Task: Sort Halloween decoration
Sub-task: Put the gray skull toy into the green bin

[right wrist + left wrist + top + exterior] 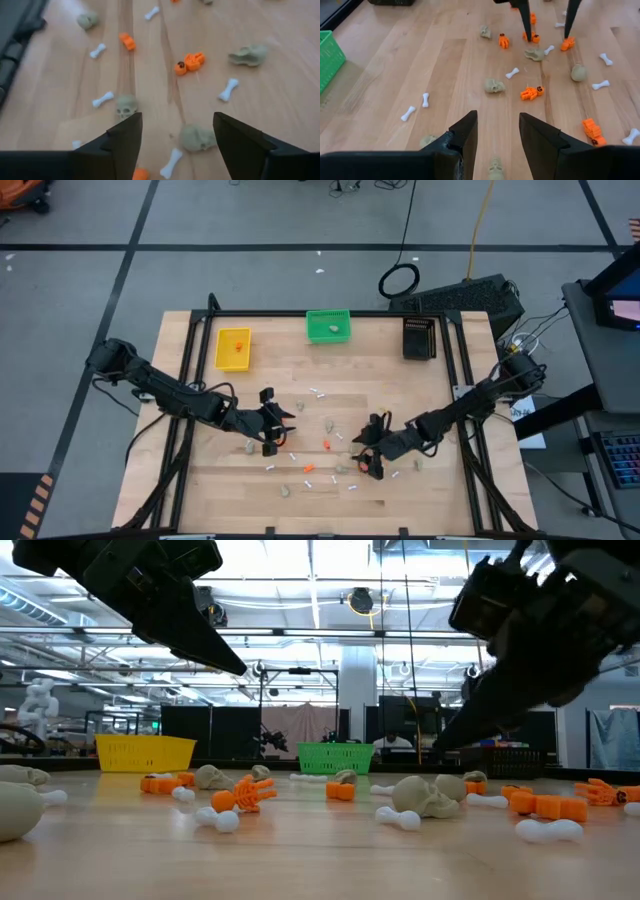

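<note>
Lying scattered across the middle and near part of the wooden table (200, 480): Halloween decoration (326, 444) in three kinds, namely orange bits, beige-grey skull-shaped lumps and thin white bone sticks. Pointing every which way, no shared direction among the white sticks; long axes flat on the table, some running left to right, others slanted or near to far. Resting flat too, the orange bits (190, 62), one curled beside a small round orange head. Skull lumps (198, 138) tipped on their sides, facing different ways.

Hovering above the pieces left of centre, left end effector (278, 426), fingers apart with nothing between them; one beige lump (494, 168) directly below the gap, a white stick (512, 73) and another lump (493, 85) farther ahead. Hanging right of centre, right end effector (368, 452), fingers partly open and empty; a skull lump and a slanted white stick (171, 163) just under the gap, a second skull (125, 105) close to one finger. Both end effectors clear of the table in the low view.

Standing along the far edge, well apart from the scatter: yellow bin (233, 348) holding an orange bit, green bin (328, 326) holding a beige lump, black bin (419, 337).
</note>
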Tool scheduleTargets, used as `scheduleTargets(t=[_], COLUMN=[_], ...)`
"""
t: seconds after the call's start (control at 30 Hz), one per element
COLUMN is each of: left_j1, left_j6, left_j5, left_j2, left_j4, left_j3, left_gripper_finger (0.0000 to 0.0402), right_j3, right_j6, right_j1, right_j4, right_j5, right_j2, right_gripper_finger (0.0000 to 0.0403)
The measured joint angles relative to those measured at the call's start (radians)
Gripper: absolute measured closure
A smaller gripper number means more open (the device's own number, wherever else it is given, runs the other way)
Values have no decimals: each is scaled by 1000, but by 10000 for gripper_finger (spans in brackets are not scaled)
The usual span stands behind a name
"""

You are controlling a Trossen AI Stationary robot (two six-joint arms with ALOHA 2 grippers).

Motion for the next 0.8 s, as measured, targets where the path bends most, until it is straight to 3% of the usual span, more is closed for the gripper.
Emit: scheduleTargets(t=[0.4,0.8], left_j1=[0,0], left_j6=[-1,-3], left_j5=[-4,-4], left_j2=[0,0], left_j4=[-4,-5], left_j3=[0,0], left_gripper_finger=[259,259], right_j3=[124,125], right_j6=[-70,-131], right_j1=[1,-30], right_j4=[-228,-312], right_j5=[174,254], right_j2=[124,62], right_gripper_finger=[197,197])
